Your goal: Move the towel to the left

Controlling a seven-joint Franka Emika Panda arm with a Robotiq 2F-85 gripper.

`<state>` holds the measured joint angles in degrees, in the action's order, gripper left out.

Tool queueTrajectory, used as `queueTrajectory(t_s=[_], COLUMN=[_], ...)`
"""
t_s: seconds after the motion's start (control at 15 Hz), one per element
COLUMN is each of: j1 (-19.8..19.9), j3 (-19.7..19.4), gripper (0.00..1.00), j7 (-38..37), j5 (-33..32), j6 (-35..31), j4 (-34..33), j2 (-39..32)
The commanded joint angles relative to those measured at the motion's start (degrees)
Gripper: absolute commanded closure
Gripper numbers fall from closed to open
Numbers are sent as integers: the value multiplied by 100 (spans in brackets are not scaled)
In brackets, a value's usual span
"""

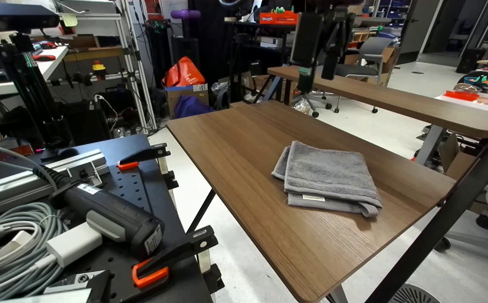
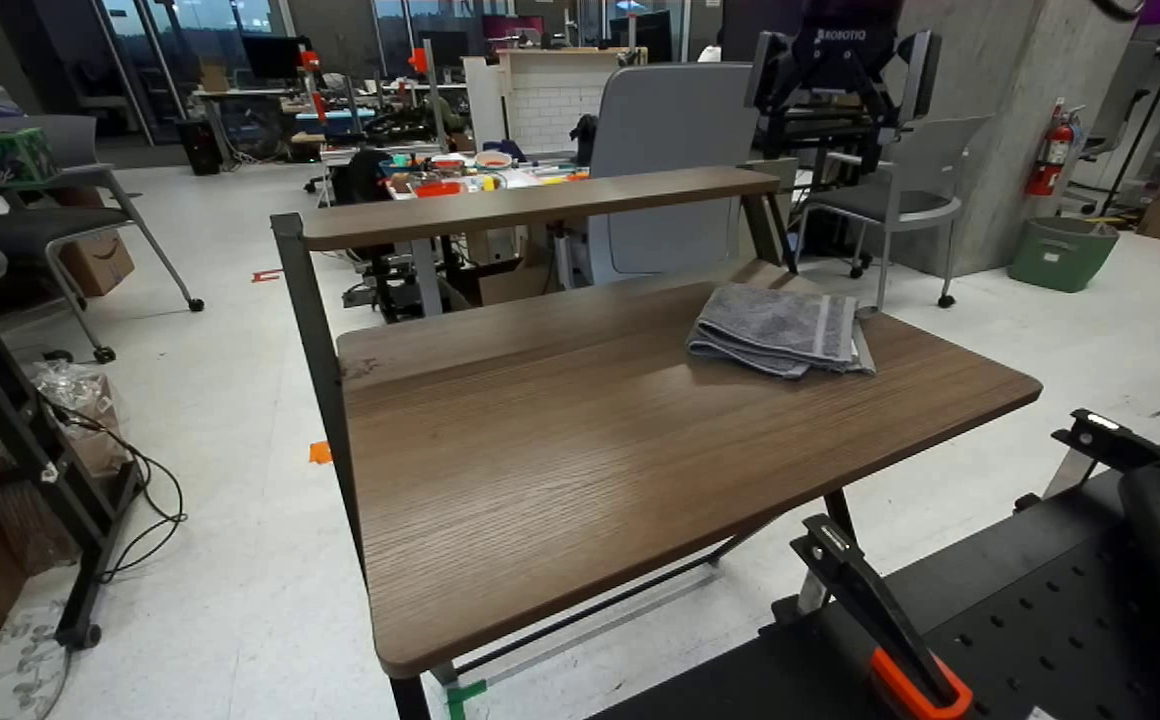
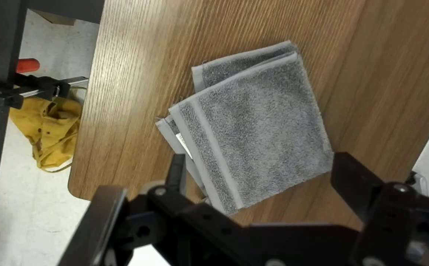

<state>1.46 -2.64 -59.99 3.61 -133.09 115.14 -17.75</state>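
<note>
The towel is a grey folded cloth with layered edges and a small white label. It lies flat on the brown wooden tabletop (image 1: 235, 139), near one end. It shows in both exterior views (image 1: 330, 174) (image 2: 775, 325) and in the wrist view (image 3: 251, 129). My gripper is open and empty, raised well above the tabletop in both exterior views (image 1: 319, 75) (image 2: 840, 95). In the wrist view the gripper (image 3: 259, 162) has its fingers wide apart, and the towel shows below and between them. The fingers appear apart from the cloth. The near finger hides a little of the towel's edge.
A raised narrow wooden shelf (image 1: 387, 94) runs along one long side of the table, also in an exterior view (image 2: 540, 205). A black bench with orange-handled clamps (image 1: 151, 271) stands along the opposite side. A yellow bag (image 3: 53, 129) lies on the floor beyond the table edge.
</note>
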Motion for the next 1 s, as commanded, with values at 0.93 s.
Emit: queueTrajectory(t_s=[0.93], j1=[-430], j3=[-768], gripper=[0], j7=[-1327], j5=[-428], j6=[-837], j4=[-634], j2=[-1848])
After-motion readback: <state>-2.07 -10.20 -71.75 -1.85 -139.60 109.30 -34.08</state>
